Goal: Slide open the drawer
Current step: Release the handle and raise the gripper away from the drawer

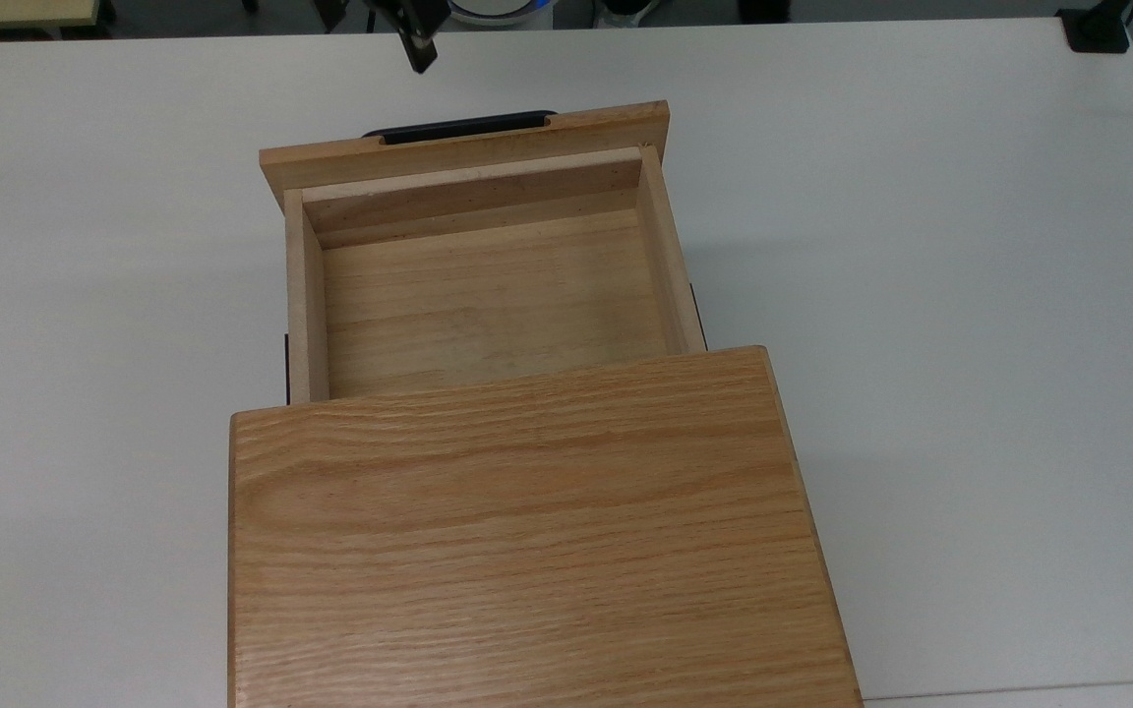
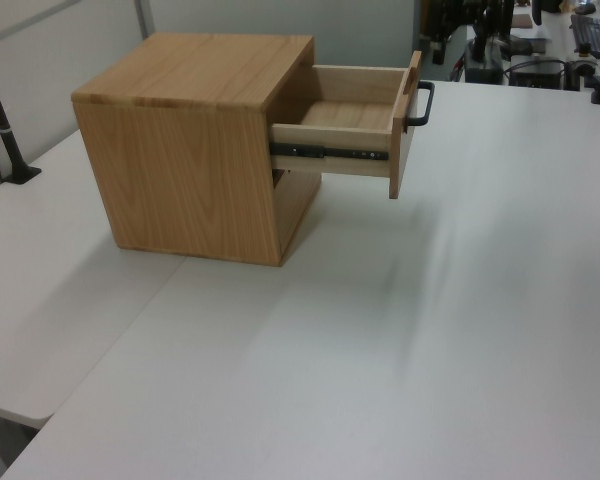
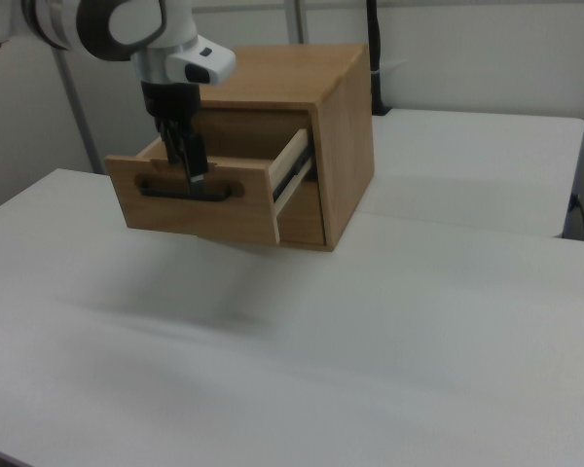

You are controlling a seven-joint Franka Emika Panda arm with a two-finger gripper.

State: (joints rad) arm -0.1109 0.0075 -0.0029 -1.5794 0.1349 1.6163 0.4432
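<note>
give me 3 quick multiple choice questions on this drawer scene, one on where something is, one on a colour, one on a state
1. Where is the robot's black two-finger gripper?
A. inside the drawer
B. off the handle, over the white table
C. on the cabinet top

2. What colour is the long bar handle?
A. black
B. silver
C. red

3. How is the light oak box-shaped drawer?
A. shut flush
B. lifted out onto the table
C. slid out of the oak cabinet, nothing inside

Answers: 1 B, a gap shows between gripper and handle; 2 A, dark against the oak; 3 C, its bare floor shows.

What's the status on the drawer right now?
Gripper off the handle, holding nothing. Drawer pulled well out of the cabinet. Nothing in the way.
</note>
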